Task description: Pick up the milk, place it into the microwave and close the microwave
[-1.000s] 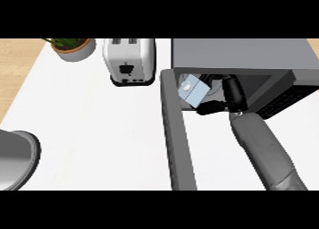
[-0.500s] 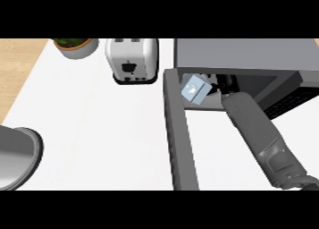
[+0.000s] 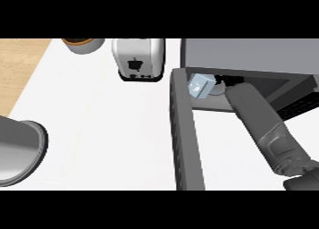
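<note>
The milk (image 3: 200, 85), a small pale blue and white carton, hangs tilted just inside the left part of the microwave's (image 3: 254, 53) opening. My right hand (image 3: 226, 81) is pushed into the cavity with its black fingers against the carton's right side, curled on it and mostly hidden under the microwave's top. The grey right forearm (image 3: 264, 125) slants up from the lower right. Hinged at the left, the microwave door (image 3: 186, 134) stands wide open, reaching toward me as a long dark bar. My left hand does not show.
A white toaster (image 3: 138, 60) stands left of the microwave. A pale grey pot with an orange-brown rim (image 3: 81, 44) sits at the back left. A large grey metal pan (image 3: 13, 152) fills the lower left. The counter's (image 3: 102, 125) left edge borders wooden floor.
My right arm has reached further in, carrying the milk from the front of the opening deeper into the microwave. The hand is now mostly hidden under its top.
</note>
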`<action>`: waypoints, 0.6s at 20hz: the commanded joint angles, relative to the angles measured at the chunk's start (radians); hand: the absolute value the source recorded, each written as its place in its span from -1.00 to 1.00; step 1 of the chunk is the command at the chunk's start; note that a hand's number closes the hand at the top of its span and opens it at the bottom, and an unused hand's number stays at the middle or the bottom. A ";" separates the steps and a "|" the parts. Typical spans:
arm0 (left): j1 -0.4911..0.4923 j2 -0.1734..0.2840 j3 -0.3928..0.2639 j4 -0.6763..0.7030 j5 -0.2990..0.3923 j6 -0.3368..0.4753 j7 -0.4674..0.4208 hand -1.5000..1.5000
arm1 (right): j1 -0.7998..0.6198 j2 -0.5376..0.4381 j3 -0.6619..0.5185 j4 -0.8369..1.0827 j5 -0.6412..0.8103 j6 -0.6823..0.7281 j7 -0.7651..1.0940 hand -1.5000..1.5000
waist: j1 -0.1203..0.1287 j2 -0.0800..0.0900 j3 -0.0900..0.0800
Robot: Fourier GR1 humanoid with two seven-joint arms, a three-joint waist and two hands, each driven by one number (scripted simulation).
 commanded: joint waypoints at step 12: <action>-0.052 0.030 -0.025 0.068 -0.010 -0.035 -0.005 -1.00 | -0.078 -0.101 0.022 0.182 0.094 -0.260 0.017 1.00 | 0.063 0.027 -0.005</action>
